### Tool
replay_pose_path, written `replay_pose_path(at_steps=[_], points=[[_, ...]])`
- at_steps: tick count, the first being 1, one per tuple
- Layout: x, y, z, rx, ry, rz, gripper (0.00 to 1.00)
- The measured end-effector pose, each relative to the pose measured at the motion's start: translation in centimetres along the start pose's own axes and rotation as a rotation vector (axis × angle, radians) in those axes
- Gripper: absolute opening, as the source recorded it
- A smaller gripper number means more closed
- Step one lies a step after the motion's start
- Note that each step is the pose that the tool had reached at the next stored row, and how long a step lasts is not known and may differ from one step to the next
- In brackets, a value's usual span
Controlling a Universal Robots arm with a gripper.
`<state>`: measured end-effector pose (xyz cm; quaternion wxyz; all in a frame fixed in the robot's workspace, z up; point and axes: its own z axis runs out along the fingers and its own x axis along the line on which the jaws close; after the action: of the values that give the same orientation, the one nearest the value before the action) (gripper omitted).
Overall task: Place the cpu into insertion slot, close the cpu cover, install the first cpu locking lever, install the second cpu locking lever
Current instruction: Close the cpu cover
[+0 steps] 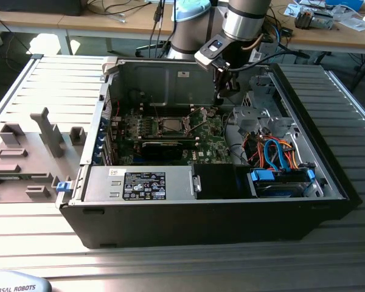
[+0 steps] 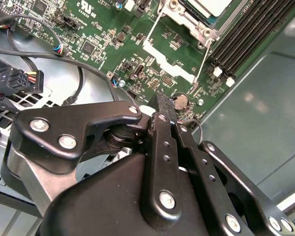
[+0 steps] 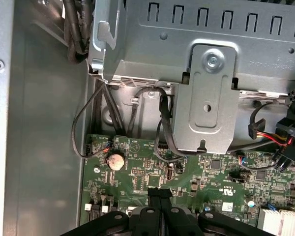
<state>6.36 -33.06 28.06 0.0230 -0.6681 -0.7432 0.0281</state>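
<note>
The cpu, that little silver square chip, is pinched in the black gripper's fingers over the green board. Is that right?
No. The small silver-grey square cpu is not pinched: it sits set into the green circuit board, as the second wrist view shows. The black gripper is over that board, fingers shut with nothing between them.

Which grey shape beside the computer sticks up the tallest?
The narrow post, standing between a chunky block and a little block. It rises well above both, while the other grey pieces lie low and flat.
</note>
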Motion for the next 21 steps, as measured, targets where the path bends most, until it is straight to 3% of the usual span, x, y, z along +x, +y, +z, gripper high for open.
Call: replay_pose_path(at_steps=[21], points=[[0.0, 0.06, 0.88, 0.0, -0.0002, 0.0, 0.11]])
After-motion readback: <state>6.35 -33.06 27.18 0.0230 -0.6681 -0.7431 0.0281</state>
